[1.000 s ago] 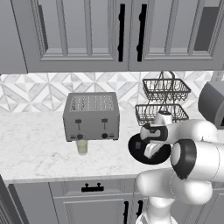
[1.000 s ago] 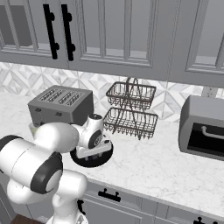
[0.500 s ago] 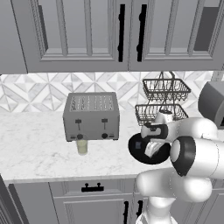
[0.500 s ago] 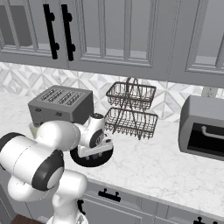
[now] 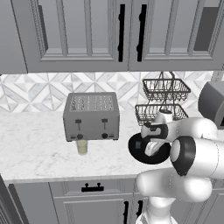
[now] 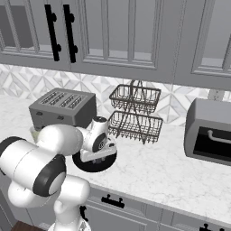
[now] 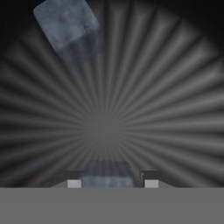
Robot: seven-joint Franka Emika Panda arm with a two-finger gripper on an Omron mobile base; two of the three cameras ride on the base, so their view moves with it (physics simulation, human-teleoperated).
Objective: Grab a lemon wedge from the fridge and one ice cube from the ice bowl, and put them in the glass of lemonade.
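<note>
Two pale bluish ice cubes show in the hand view inside the dark ribbed ice bowl point(image 7: 175, 109): one loose cube point(image 7: 68, 28) lies up by the bowl's far wall, and a second ice cube point(image 7: 107, 174) sits right between the two small dark finger tips of the gripper point(image 7: 109, 181). The jaws stand partly open with a tip just beside each flank of that cube; whether they already press on it I cannot tell, and it rests low in the bowl, not lifted

From the base views the round black bowl point(image 5: 135, 151) sits on the white marbled counter point(image 5: 35, 148), to the right of the grey box-shaped toaster point(image 5: 91, 116) and in front of the two-tier black wire basket rack point(image 5: 164, 100). The white arm's hand points down into the bowl, hiding most of its inside. A small clear glass of pale yellow-green lemonade point(image 5: 82, 146) stands at the near left foot of the toaster, well apart from the bowl, to its left

Judging by its look, the cube is light, hard and slick, so it should not deform but may squirt out if pinched off-centre or near a corner. A hold across two flat opposite faces, with the tips low on its sides, seems soundest, with a gentle squeeze. Its rounded edges and the sloping ribbed floor could let it slide away. The lift should be straight up, clear of the bowl's rim
</note>
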